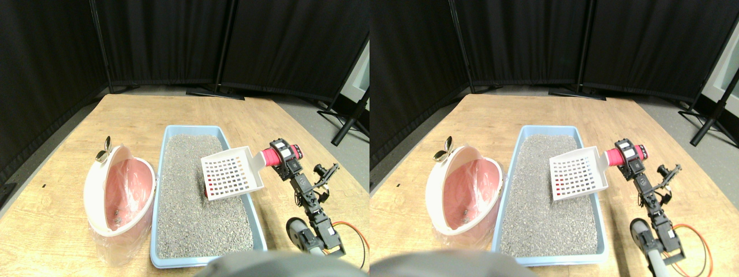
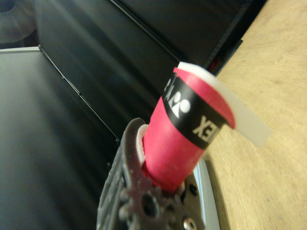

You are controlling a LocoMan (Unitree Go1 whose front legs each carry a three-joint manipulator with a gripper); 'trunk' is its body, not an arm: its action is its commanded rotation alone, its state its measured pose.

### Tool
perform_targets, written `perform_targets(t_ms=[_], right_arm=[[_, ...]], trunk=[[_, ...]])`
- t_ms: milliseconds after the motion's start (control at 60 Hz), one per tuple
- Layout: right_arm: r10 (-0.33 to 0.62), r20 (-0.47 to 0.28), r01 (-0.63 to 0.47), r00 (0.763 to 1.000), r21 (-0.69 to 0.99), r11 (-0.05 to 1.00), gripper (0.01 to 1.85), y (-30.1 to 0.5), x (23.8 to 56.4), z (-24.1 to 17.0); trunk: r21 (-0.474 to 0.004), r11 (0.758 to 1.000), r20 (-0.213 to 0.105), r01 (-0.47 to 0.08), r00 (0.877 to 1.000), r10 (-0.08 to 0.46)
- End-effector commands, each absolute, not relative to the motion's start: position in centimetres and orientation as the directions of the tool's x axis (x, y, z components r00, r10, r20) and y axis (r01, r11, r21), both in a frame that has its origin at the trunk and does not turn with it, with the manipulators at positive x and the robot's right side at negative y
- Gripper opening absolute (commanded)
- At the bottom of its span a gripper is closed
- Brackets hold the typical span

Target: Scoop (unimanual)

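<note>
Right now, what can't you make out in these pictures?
- Stereo view: the red thing under the scoop, mostly covered by it.
- Stereo view: specks inside the lined bin, too small.
- Wrist view: the scoop's basket, hidden behind its wrapped handle.

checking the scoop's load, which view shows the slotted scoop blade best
The stereo pair view. It shows the whole white scoop tilted above the litter tray, slots visible, with something red behind them. The wrist view shows only the scoop's red wrapped handle and a sliver of white edge, not the blade.
</note>
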State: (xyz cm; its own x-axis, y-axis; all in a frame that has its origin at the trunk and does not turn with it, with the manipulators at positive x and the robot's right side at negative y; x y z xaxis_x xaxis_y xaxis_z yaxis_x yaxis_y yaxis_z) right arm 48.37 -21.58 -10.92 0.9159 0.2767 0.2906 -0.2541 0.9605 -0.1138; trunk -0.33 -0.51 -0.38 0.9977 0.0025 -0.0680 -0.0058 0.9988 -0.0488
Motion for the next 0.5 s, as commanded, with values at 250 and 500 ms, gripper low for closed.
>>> perform_targets(t_ms=[250,500], right_arm=[[0.274,0.331,-0.186,0.903,-0.273,0.944,0.05,-22.7,50.1,-7.5],[0.318,0.283,-0.194,0.905,-0.391,0.9,0.05,-22.4,51.1,-6.5]], trunk=[[-0.09,0.996,-0.089,-0.023,0.996,0.015],[-0.11,0.993,-0.092,-0.033,0.995,0.023]])
